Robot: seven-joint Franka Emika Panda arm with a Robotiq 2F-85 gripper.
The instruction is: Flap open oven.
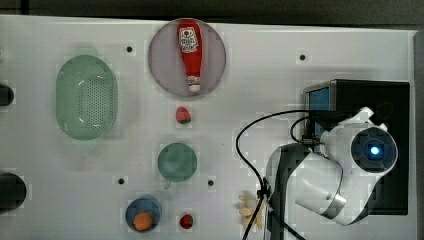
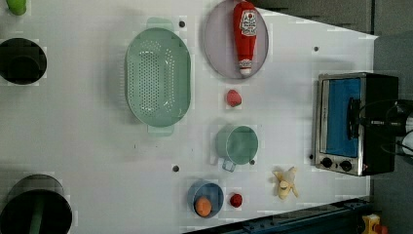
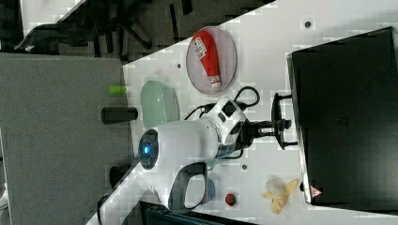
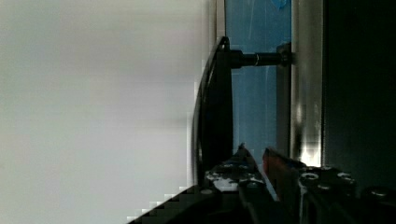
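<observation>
- What lies nearest the gripper?
- A banana peel, straight below it in the right view, on the white table.
- And above it?
- Up and to the right view's left of the gripper, 1 red ketchup bottle lies on a round plate.
- Farther off?
- In the left view, everything sits to the left view's left of the gripper: a green cup closest, a strawberry above the cup, a blue bowl holding 1 orange fruit, a small red fruit just beside the bowl.
- Beyond those?
- A green colander, then 2 black containers well apart from the gripper.
</observation>
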